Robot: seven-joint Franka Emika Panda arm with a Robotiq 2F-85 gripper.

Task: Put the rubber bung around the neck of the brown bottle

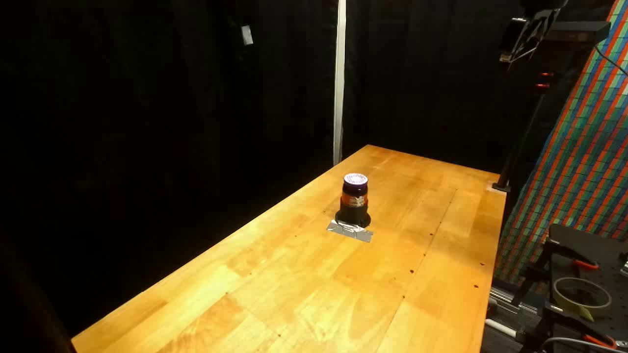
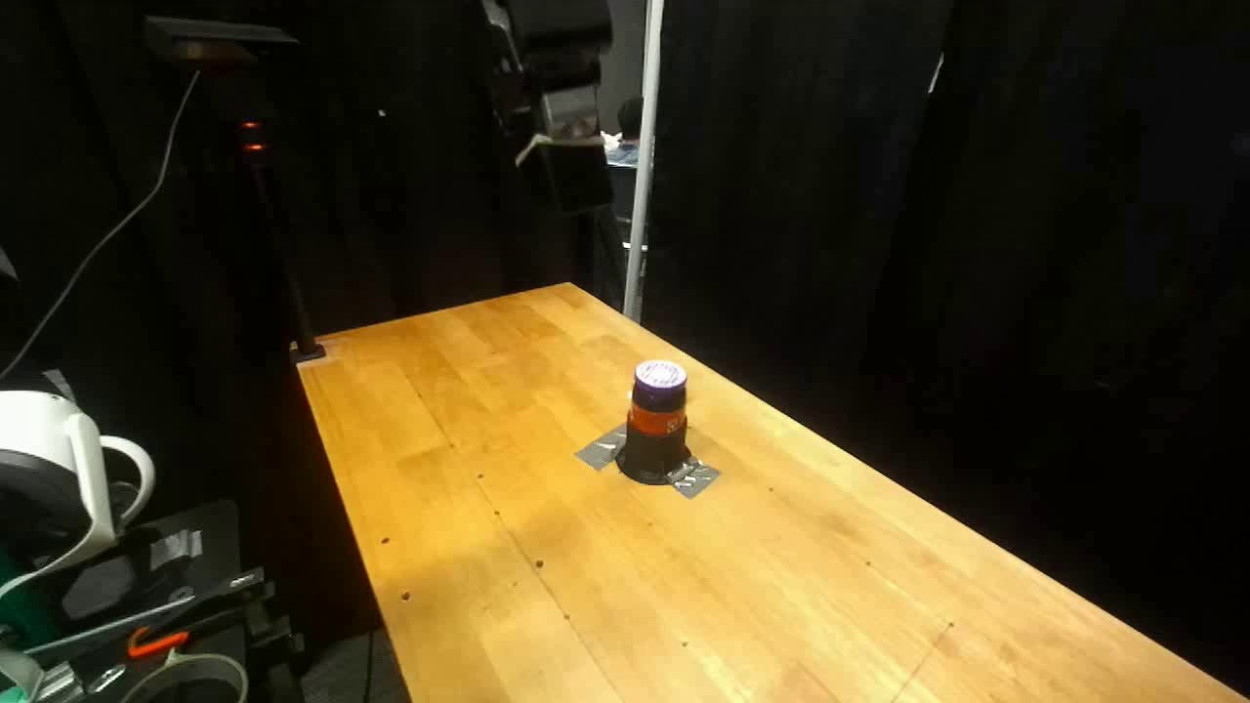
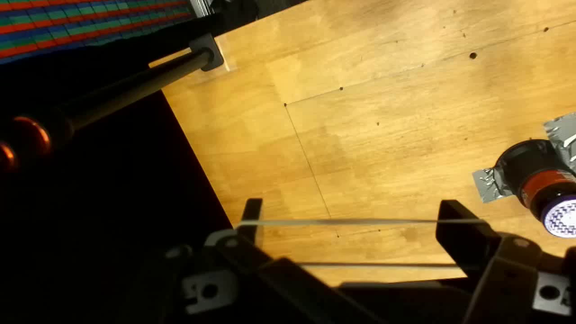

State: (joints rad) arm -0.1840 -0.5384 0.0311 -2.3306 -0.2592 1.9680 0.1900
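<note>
No word, brand or number can be read in any of the 3 views. The brown bottle (image 1: 354, 192) carries an orange label (image 2: 652, 421) across its visible side; in both exterior views pale marks show on it, too small and blurred to make out, and in the wrist view it is seen aslant, with whitish marks by the right edge, illegible. The white lid top (image 3: 562, 219), rimmed in purple, bears a pattern of dark flecks; whether these include lettering cannot be told.
</note>
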